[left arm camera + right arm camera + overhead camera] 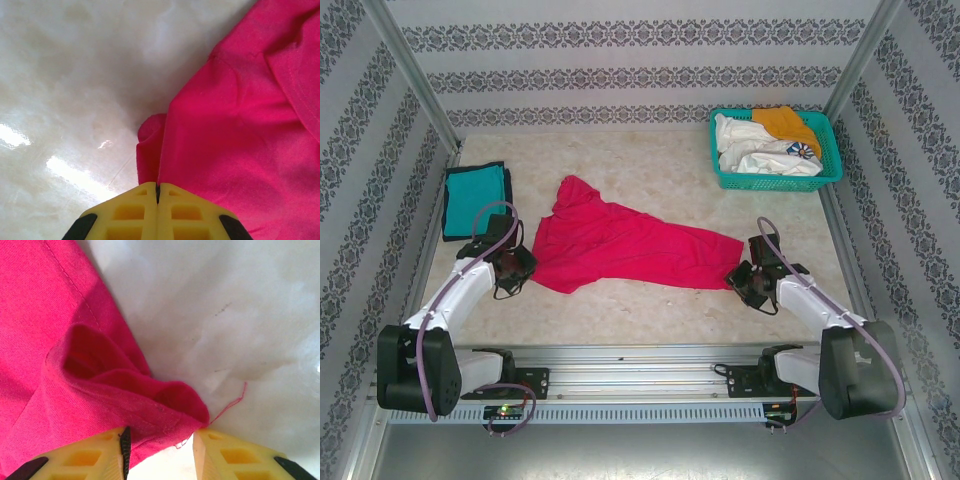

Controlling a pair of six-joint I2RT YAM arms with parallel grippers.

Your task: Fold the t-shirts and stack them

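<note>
A bright pink-red t-shirt (620, 245) lies spread and rumpled across the middle of the table. My left gripper (523, 263) sits at the shirt's left edge. In the left wrist view its yellow jaws (158, 189) are shut, with the edge of the pink-red t-shirt (235, 150) below the empty tips. My right gripper (742, 276) is at the shirt's right end. Its jaws (161, 436) stand apart, and a hemmed corner of the shirt (150, 410) lies between them over bare table. A folded teal t-shirt (475, 198) rests at the far left.
A teal mesh basket (775, 183) stands at the back right with a white t-shirt (750, 150) and an orange one (782, 122) inside. Patterned walls and metal posts close in the table on three sides. A loose red thread (232, 404) trails from the shirt's corner.
</note>
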